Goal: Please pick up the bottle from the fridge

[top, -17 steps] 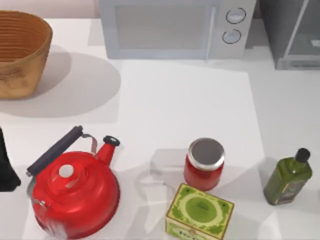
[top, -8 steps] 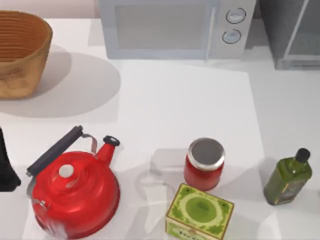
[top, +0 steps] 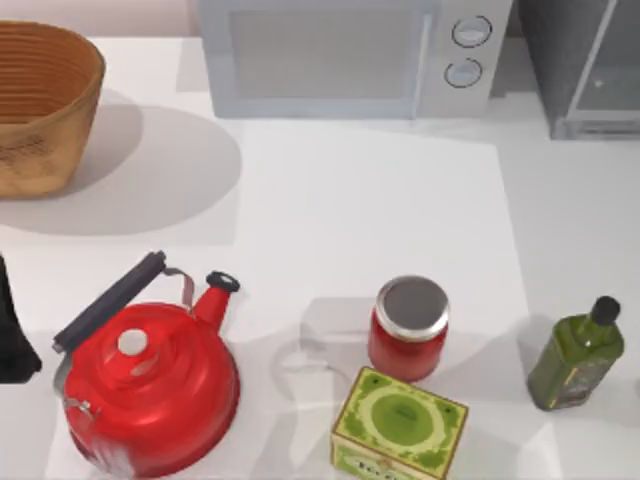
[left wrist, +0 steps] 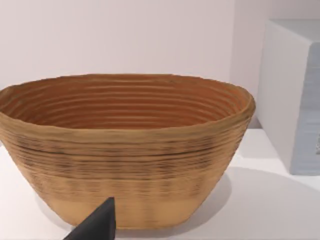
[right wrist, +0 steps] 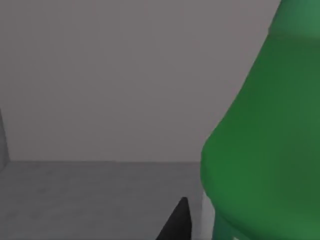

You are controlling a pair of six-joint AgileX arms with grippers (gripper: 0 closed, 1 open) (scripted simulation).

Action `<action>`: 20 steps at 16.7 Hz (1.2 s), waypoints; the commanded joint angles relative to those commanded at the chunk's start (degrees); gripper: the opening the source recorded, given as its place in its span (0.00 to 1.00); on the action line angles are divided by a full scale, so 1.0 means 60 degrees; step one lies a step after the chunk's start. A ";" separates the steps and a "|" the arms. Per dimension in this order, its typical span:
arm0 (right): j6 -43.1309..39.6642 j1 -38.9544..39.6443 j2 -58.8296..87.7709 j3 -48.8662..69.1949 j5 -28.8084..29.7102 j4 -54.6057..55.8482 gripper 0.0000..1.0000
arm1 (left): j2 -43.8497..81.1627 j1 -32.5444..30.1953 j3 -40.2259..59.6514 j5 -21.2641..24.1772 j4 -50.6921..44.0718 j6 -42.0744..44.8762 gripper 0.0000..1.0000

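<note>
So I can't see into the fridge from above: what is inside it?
The right wrist view shows the bright green bottle standing on the fridge floor before its grey back wall. Its top and the rest of the interior are out of frame.

No text can be read anywhere. The green tin [top: 399, 425] at the worktop's near edge has a patterned lid with markings too blurred to make out. The dark olive bottle [top: 575, 357] near the right edge bears a pale label, also illegible. The microwave's two dials [top: 468, 50] show no readable numbers.
</note>
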 joint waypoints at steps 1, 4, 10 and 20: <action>0.0000 0.0000 0.0000 0.0000 0.0000 0.0000 0.00 | 0.0000 0.0000 0.0000 0.0000 0.0000 0.0000 1.00; 0.0000 0.0000 0.0000 0.0000 0.0000 0.0000 0.00 | 0.0000 0.0000 0.0000 0.0000 0.0000 0.0000 1.00; 0.0021 -0.0028 -0.0323 0.0056 -0.0004 -0.0379 0.00 | 0.0000 0.0000 0.0000 0.0000 0.0000 0.0000 1.00; 0.0041 -0.0028 -0.1114 0.0278 -0.0023 -0.1439 0.00 | 0.0000 0.0000 0.0000 0.0000 0.0000 0.0000 1.00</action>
